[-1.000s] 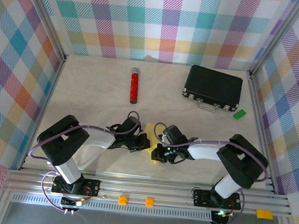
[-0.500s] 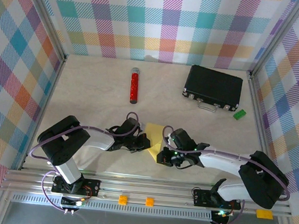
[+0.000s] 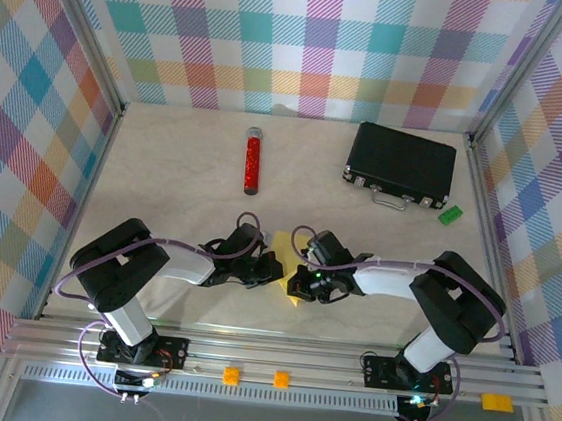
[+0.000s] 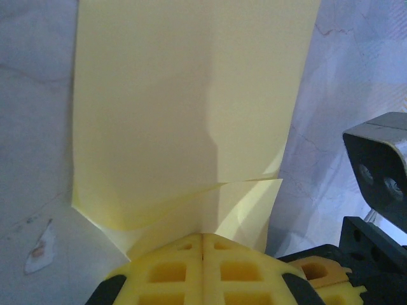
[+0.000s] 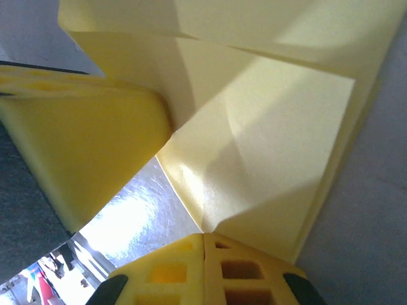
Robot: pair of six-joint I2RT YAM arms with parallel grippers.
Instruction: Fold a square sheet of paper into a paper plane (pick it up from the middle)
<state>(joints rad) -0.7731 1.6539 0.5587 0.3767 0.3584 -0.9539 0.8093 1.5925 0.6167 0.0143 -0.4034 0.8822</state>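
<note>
The square sheet of paper (image 3: pixel 282 249) is bright yellow and folded over in creased layers. It lies on the table between my two grippers. My left gripper (image 3: pixel 271 270) comes in from the left and is shut on the sheet's near edge (image 4: pixel 191 114), its yellow fingertips (image 4: pixel 184 254) pressed together. From the right, my right gripper (image 3: pixel 299 285) is shut and presses on the same sheet (image 5: pixel 267 127). One of the left gripper's yellow fingers (image 5: pixel 82 140) lies close beside that fold. Most of the sheet is hidden under the two wrists in the top view.
A red cylinder (image 3: pixel 253 162) lies at the back centre. A black case (image 3: pixel 400 166) sits at the back right with a small green block (image 3: pixel 448 214) beside it. Plaid walls close three sides. An aluminium rail (image 3: pixel 276 356) runs along the near edge.
Half a second ago the right arm swung out low to the right, baring more of the sheet; it has now come back. Both grippers stayed shut.
</note>
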